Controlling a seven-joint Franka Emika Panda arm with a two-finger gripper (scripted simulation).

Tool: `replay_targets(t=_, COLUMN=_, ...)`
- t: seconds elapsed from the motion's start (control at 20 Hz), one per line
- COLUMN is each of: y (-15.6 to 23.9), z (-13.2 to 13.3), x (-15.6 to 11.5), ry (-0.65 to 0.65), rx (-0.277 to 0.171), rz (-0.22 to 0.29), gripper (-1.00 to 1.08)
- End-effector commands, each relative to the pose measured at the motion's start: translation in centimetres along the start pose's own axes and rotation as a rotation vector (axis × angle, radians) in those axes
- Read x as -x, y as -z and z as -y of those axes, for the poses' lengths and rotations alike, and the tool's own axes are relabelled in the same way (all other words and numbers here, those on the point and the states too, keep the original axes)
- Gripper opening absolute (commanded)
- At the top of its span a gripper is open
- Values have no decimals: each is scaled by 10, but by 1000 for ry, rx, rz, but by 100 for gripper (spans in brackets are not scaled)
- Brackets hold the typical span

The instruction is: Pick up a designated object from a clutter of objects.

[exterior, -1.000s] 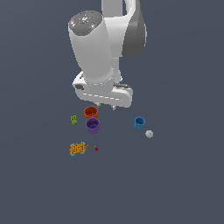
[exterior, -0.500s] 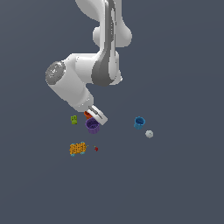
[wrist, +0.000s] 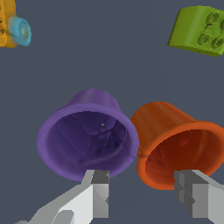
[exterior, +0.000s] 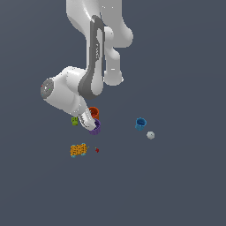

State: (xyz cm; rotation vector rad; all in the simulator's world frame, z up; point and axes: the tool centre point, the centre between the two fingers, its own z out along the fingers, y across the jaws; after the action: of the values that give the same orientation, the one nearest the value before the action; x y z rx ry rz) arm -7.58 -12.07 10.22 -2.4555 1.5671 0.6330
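Note:
The purple cup stands upright beside the orange cup, and their rims touch in the wrist view. There the purple cup shows its open mouth, with the orange cup next to it. My gripper is low over the pair and open. One fingertip sits at the purple cup's near rim, the other in front of the orange cup. Nothing is held between the fingers.
A green block lies by the cups on the exterior view's left. An orange-yellow bumpy block and a tiny red piece lie nearer. A blue cup and a pale grey ball sit to the right.
The arm has swung round and tilted, and the hand has dropped from above the cups down to the purple cup. No object has moved.

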Motion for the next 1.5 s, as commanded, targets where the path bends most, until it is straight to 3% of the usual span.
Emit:
replay_targets(t=0.0, y=-6, z=-5, x=-4, ry=-44, rx=-2, rz=15, gripper=28)
replay_targets(t=0.9, y=-39, z=-10, x=-6, ry=-69, rx=-1, rz=22, gripper=28)
replay_targets(t=0.95, y=-39, z=-10, x=-6, ry=-69, rx=-1, rz=22, gripper=-100)
replay_targets(t=1.4, y=-39, z=-10, x=-6, ry=-69, rx=-1, rz=22, gripper=-100)
replay_targets(t=1.45, y=-25, z=-2, x=-6, ry=-59, rx=-24, rz=4, gripper=-100)
